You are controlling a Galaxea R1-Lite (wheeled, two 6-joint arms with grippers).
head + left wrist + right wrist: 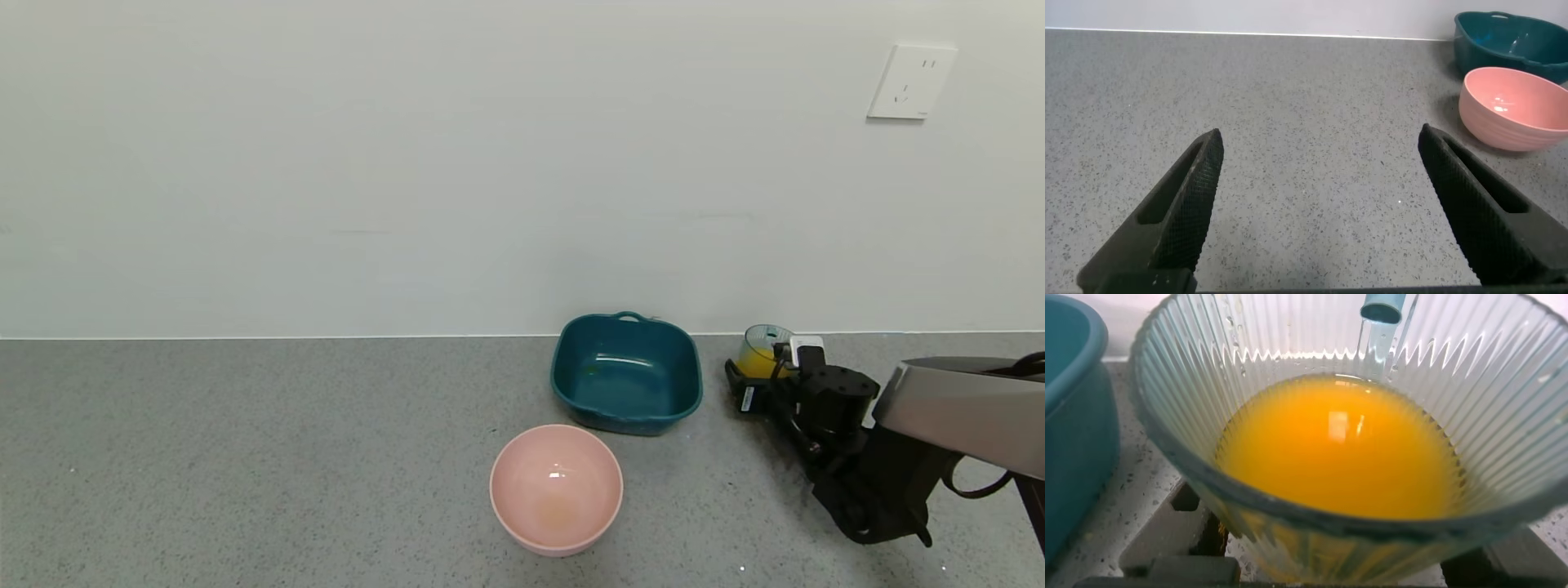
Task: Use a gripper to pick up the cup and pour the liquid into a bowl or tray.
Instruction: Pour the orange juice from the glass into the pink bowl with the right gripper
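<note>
The ribbed pale blue-grey cup stands on the grey counter at the back right, next to the wall, holding orange liquid. My right gripper reaches in from the right, its black jaws closed around the cup's lower part. In the right wrist view the cup fills the picture, the liquid is level, and a black finger lies against its side. The pink bowl sits in front at centre, empty, and also shows in the left wrist view. My left gripper is open above bare counter.
A dark teal basin with a handle stands between the bowl and the cup, close to the cup's left; it also shows in both wrist views. A white wall rises behind the counter, with an outlet.
</note>
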